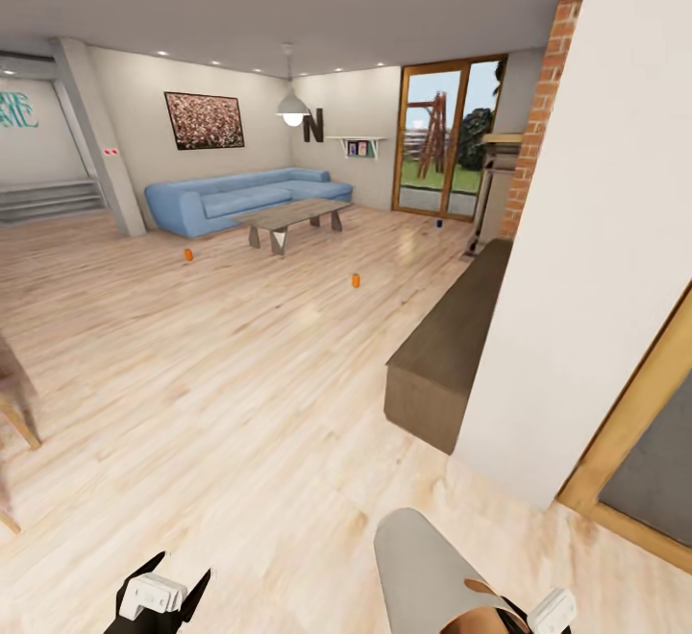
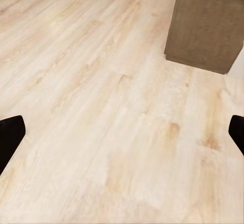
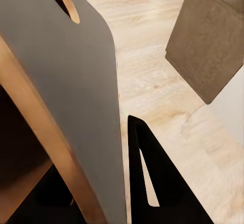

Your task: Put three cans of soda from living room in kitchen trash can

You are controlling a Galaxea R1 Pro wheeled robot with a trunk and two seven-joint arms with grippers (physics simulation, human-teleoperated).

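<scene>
I am looking into the living room, with its blue corner sofa (image 1: 240,197) and dark letter N (image 1: 313,125). Two orange soda cans stand on the pale wood floor, one (image 1: 188,254) left of the coffee table (image 1: 288,216), the other (image 1: 356,280) nearer me. A small dark blue can (image 1: 439,224) stands by the glass door. My right gripper (image 1: 527,615) (image 3: 101,183) is shut on the rim of the grey trash can (image 1: 423,562) (image 3: 76,81), one finger (image 3: 147,178) outside its wall, above the floor. My left gripper (image 1: 159,600) (image 2: 122,137) hangs open over bare floor.
A low brown bench (image 1: 447,355) (image 2: 208,28) (image 3: 211,46) runs along a white wall corner (image 1: 596,231) at the right. A wooden door frame (image 1: 630,466) lies beyond it. Chair legs (image 1: 17,418) show at the left edge. A brick fireplace column (image 1: 538,106) stands behind the bench.
</scene>
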